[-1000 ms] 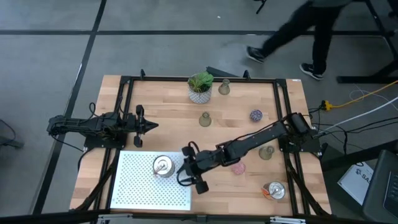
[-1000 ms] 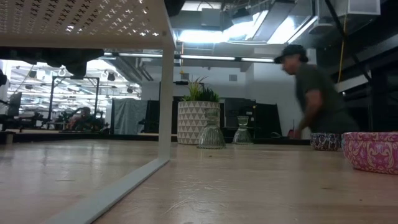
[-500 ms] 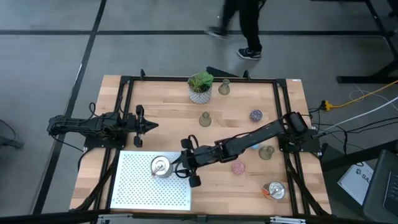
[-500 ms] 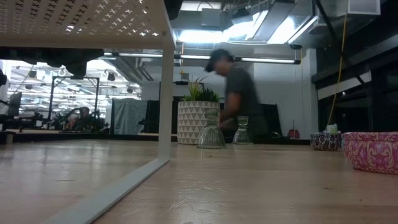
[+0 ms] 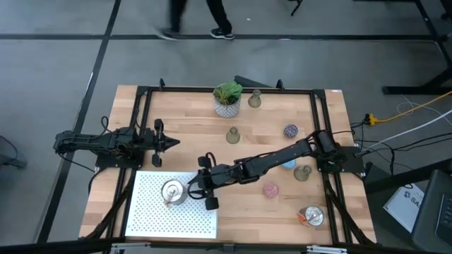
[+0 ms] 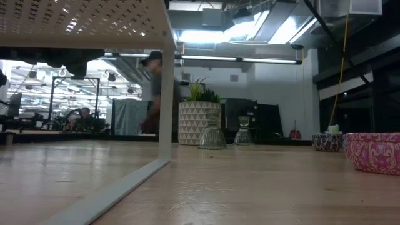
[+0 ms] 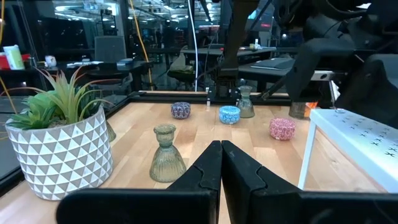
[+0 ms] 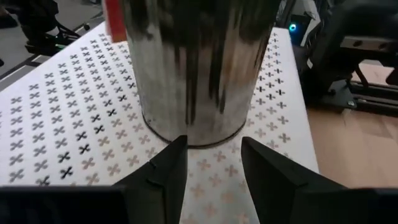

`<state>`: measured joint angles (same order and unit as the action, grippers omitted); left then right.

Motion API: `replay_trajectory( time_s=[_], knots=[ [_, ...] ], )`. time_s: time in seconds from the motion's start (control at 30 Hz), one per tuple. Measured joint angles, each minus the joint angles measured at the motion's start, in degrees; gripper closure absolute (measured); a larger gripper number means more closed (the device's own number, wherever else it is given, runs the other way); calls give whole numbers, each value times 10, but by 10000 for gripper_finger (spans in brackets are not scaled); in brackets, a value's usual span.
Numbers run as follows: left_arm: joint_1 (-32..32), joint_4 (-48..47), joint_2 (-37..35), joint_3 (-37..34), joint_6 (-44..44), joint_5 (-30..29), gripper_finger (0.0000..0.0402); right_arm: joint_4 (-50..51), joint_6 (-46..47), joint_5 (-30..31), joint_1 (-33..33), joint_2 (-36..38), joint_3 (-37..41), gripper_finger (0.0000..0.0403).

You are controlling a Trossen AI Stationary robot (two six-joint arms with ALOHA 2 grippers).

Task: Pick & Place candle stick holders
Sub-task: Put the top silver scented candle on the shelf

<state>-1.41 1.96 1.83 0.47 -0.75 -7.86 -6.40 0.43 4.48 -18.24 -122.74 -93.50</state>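
- The right gripper (image 5: 200,185) reaches over the edge of the white perforated tray (image 5: 152,215); its fingers (image 8: 160,168) stand partly apart, both right in front of the base of a shiny silver holder (image 5: 171,191), which stands upright on the tray. Whether the fingers touch the holder I cannot tell.
- In the right wrist view the silver holder (image 8: 199,68) fills the space just ahead of the fingers, resting on the cross-patterned tray surface (image 8: 68,118).
- The left gripper (image 5: 168,142) waits at the counter's left side, fingers (image 7: 208,171) pressed together with nothing between them.
- On the bare counter (image 5: 191,127), a pink holder (image 5: 270,189) lies just beside the right arm, a blue holder (image 5: 287,164) partly under it, and an olive-grey holder (image 5: 302,173) near the right rail.
- A second silver holder (image 5: 310,216) sits near the front right corner.
- A speckled purple holder (image 5: 290,130) and another olive-grey holder (image 5: 233,135) stand mid-counter, well apart.
- A third olive-grey holder (image 5: 254,99) stands just beside the green plant in its white pot (image 5: 227,99) at the far edge.
- A person (image 6: 155,94) passes in the room behind.
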Motion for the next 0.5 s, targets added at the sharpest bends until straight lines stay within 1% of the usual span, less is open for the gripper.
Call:
replay_trajectory(
  time_s=[0.17, 0.33, 0.4, 0.5],
  knots=[
    [0, 0, 0, 0, 0, 0, 398, -28, 0, 1, 5, -3, -1, 250],
    [0, 0, 0, 0, 0, 0, 398, -47, 2, 16, 17, -3, -1, 250],
    [0, 0, 0, 0, 0, 0, 398, -33, 2, 7, 20, -2, -1, 250],
    [0, 0, 0, 0, 0, 0, 398, 17, -10, 2, 21, 4, -1, 250]
  ],
)
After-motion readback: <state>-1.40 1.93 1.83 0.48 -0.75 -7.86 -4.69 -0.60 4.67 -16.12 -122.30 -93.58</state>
